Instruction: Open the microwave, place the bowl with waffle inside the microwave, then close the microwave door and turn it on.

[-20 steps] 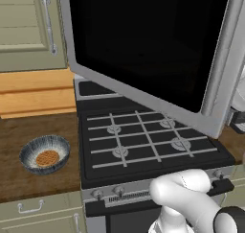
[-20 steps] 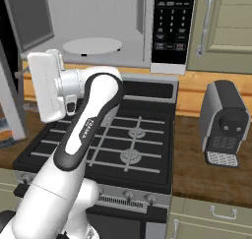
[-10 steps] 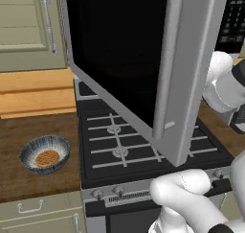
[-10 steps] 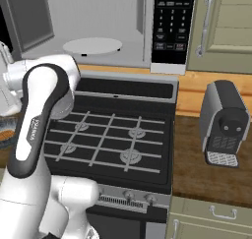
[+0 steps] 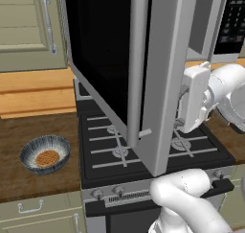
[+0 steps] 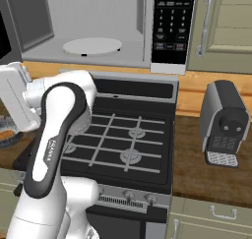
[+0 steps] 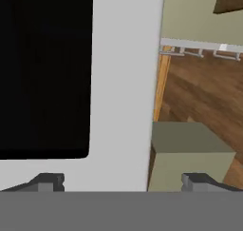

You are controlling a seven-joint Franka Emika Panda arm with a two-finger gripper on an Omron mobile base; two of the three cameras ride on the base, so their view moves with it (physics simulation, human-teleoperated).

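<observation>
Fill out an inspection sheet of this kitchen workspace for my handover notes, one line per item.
Surface: wooden counter flanks a black gas stove.
Job's things: microwave cavity bare, turntable inside; microwave door swung wide open; bowl holds the waffle, left of the stove.
Clutter: coffee machine on the right counter.
Grippers: gripper open, by the door's edge, holding nothing.
Cables: nothing seen.
Surroundings: beige cabinets.
</observation>
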